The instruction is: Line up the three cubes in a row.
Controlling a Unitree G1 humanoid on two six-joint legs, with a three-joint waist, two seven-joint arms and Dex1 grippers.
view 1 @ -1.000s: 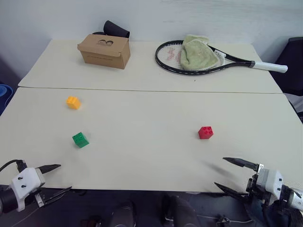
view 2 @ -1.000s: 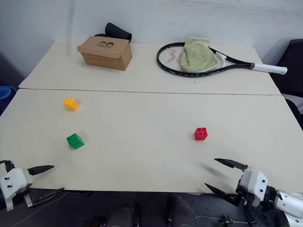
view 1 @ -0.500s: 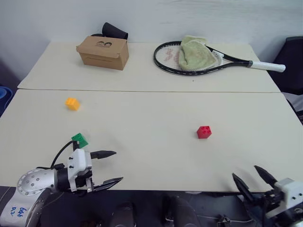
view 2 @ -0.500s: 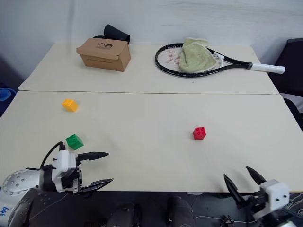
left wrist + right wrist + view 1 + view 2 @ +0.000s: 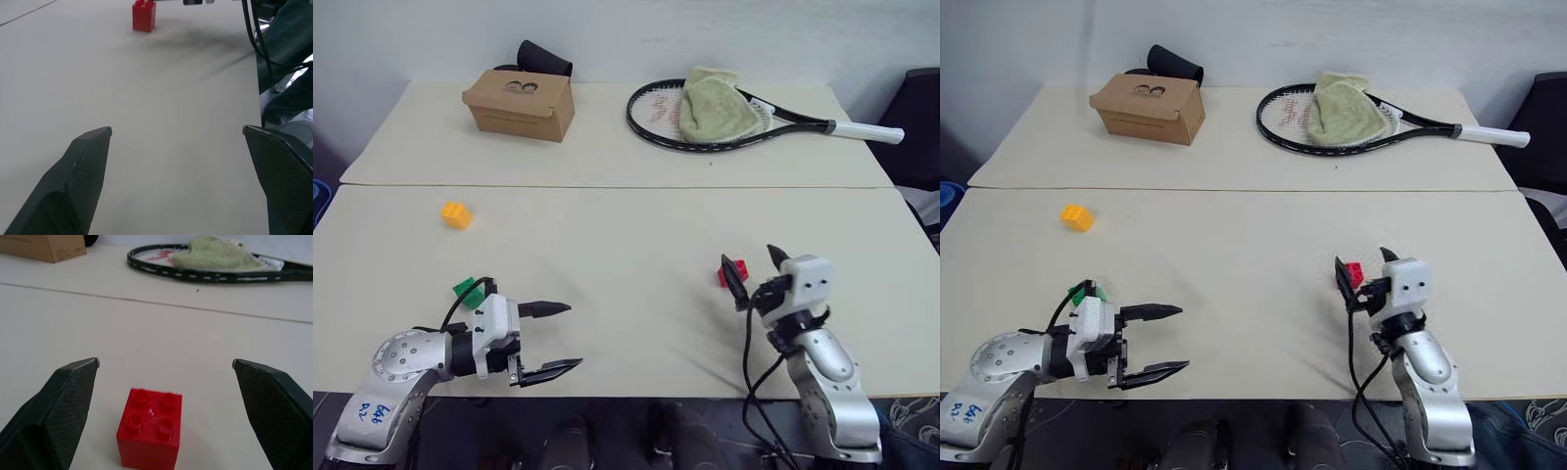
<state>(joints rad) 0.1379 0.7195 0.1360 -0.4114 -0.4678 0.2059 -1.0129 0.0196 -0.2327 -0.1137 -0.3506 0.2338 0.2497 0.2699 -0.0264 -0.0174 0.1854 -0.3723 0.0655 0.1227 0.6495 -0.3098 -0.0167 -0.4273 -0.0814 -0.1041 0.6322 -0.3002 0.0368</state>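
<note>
Both arms low over the table, left gripper (image 5: 553, 338) and right gripper (image 5: 754, 271) agape.

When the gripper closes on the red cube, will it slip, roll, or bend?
The red cube looks like rigid plastic, so it probably will not bend. Its flat sides and flat base suggest it slides rather than rolls. The glossy faces may be a little slippery, though the open right gripper has textured fingers.

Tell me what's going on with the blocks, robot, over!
Both grippers open: right gripper straddling red cube, not touching; left gripper beside green cube. Yellow-orange cube apart. No row yet. Nothing blocking.
</note>
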